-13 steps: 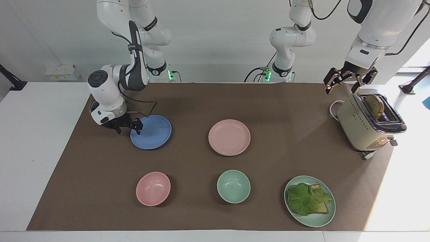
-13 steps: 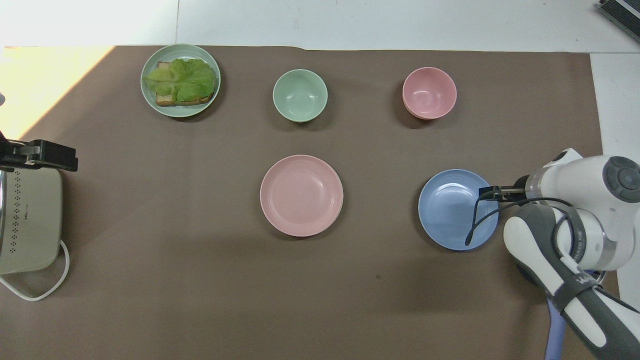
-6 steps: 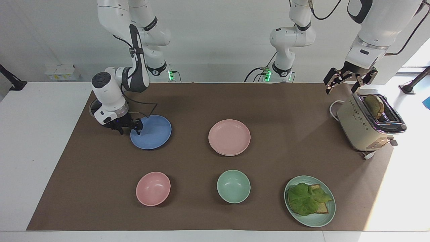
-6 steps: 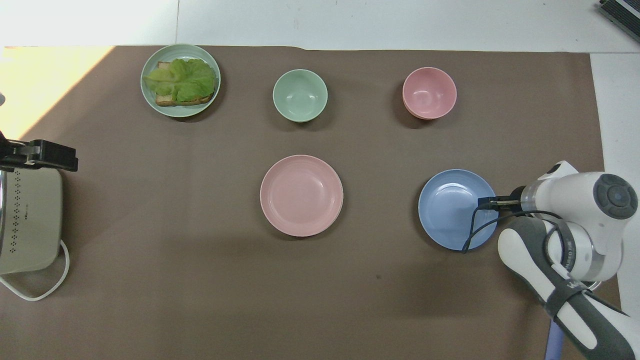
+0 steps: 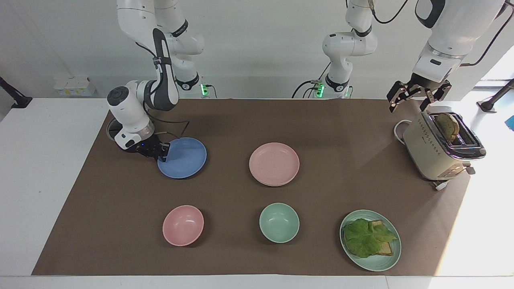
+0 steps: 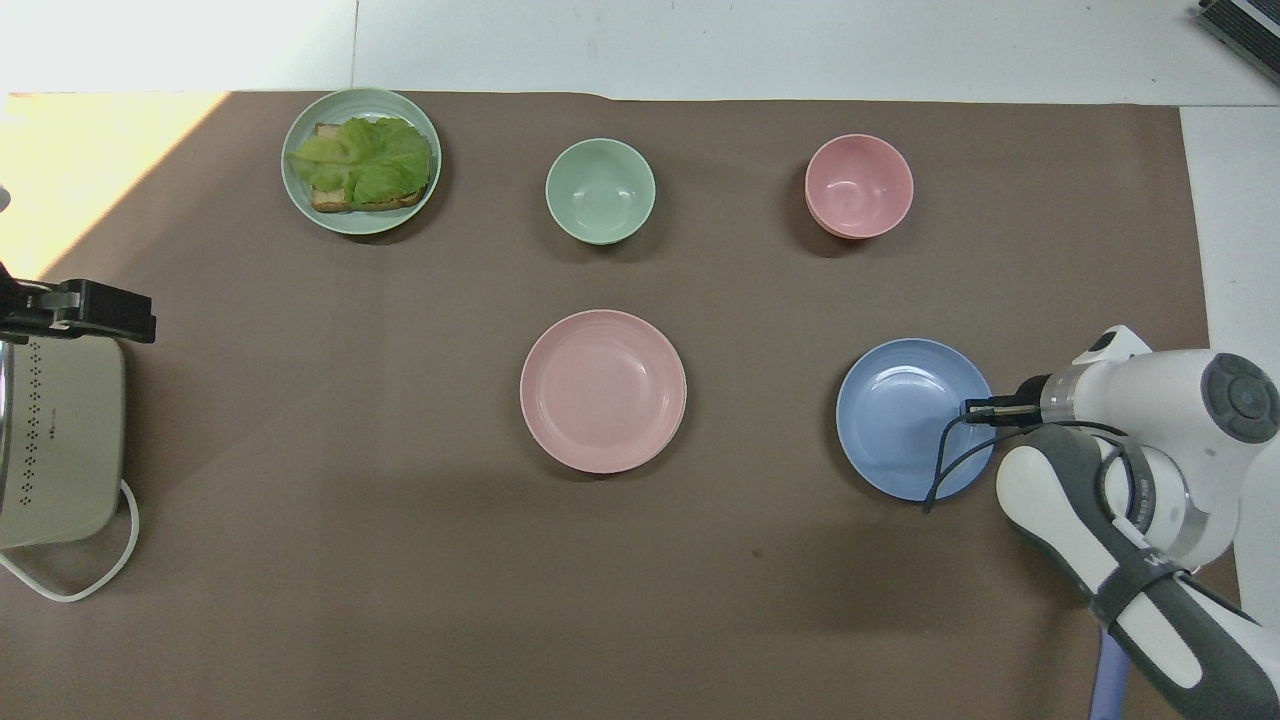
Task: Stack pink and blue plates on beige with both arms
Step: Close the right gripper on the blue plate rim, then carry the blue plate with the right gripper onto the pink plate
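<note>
The blue plate (image 5: pixel 184 158) (image 6: pixel 905 420) lies on the brown mat toward the right arm's end of the table. My right gripper (image 5: pixel 162 153) (image 6: pixel 975 408) is low at the plate's rim, shut on that rim. The pink plate (image 5: pixel 274 162) (image 6: pixel 603 390) sits mid-table on the beige plate (image 5: pixel 274 185), of which only a thin pale rim shows. My left gripper (image 5: pixel 417 98) hangs open and holds nothing, above the toaster, where that arm waits.
A cream toaster (image 5: pixel 431 154) (image 6: pixel 55 440) holding a slice of bread stands at the left arm's end. Farther from the robots stand a pink bowl (image 5: pixel 183 225) (image 6: pixel 859 186), a green bowl (image 5: pixel 279 222) (image 6: pixel 600 190) and a mint plate (image 5: pixel 391 261) (image 6: pixel 345 228) with lettuce and toast.
My right gripper's fingers have closed on the blue plate's rim, and the plate has shifted slightly toward mid-table. The left arm has not moved.
</note>
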You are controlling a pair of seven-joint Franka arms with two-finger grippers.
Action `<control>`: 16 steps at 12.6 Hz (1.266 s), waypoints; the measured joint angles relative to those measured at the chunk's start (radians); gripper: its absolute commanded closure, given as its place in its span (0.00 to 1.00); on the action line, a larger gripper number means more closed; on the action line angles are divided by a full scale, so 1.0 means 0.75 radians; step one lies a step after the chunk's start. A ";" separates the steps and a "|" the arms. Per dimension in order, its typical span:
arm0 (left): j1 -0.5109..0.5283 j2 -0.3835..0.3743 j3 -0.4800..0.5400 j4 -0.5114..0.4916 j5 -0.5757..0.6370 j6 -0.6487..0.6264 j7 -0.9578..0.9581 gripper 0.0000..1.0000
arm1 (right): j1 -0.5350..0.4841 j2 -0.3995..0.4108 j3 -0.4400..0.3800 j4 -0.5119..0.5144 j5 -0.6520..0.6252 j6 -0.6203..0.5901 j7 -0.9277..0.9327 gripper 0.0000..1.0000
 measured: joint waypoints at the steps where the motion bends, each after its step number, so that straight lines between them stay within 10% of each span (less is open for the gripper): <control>1: 0.000 0.000 0.000 0.000 0.000 0.000 0.000 0.00 | 0.002 -0.007 0.004 0.010 0.003 -0.011 -0.001 1.00; 16: 0.000 0.000 0.000 0.000 0.000 0.000 0.000 0.00 | 0.540 0.012 0.026 0.388 0.139 -0.207 0.601 1.00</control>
